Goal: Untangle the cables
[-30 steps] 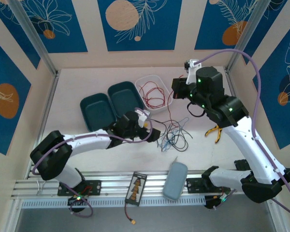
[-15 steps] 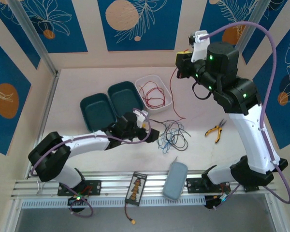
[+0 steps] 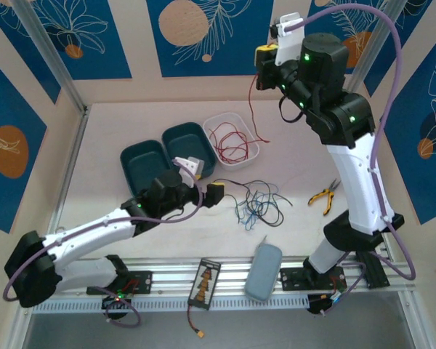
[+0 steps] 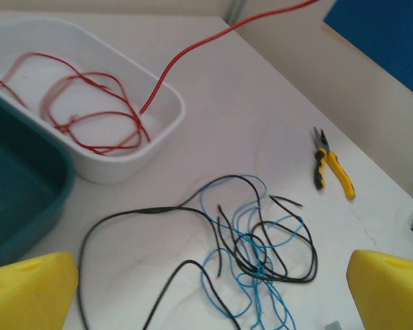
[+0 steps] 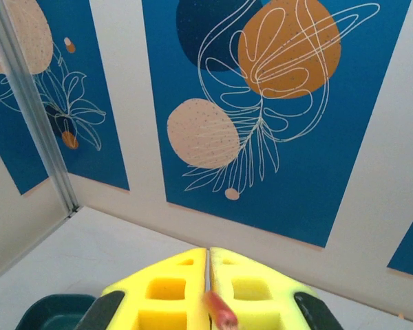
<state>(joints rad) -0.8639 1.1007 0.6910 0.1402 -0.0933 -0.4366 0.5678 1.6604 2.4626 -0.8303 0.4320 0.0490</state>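
Right claw (image 3: 264, 59) clamped on red wire (image 3: 249, 105), high at far side, wire hanging to white tray (image 3: 225, 114). Left claw (image 4: 210, 285) fully open, empty; black-blue tangle (image 4: 261, 254) just right of it.

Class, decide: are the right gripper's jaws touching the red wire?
Touching. The right wrist view shows the right gripper shut, its jaws pinching the end of the red wire between them.

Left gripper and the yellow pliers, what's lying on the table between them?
In the top view, a loose tangle of black and blue cables lies on the table between the open left gripper and the pliers.
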